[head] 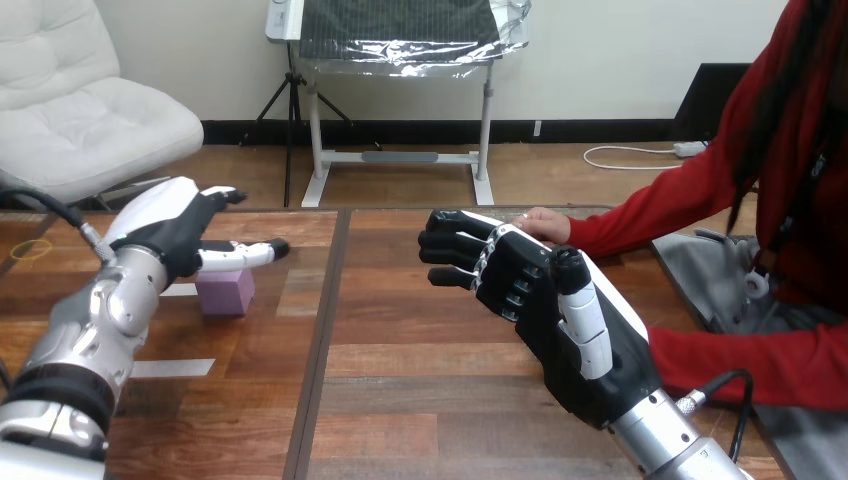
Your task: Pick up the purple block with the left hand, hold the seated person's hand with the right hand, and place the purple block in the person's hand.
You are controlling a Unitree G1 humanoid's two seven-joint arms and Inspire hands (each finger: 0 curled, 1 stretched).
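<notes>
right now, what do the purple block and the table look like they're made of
Purple block: probably foam or a soft matte plastic. Its lilac faces are flat and dull, with no shine or grain, and the look alone does not settle which.

Table: wood or wood-look planks with a slightly glossy finish. It shows grain, brown boards in differing tones, dark seams and a soft sheen.

Head-mounted camera, facing forward and down, close above the wooden table (420, 400), across its width.
</notes>
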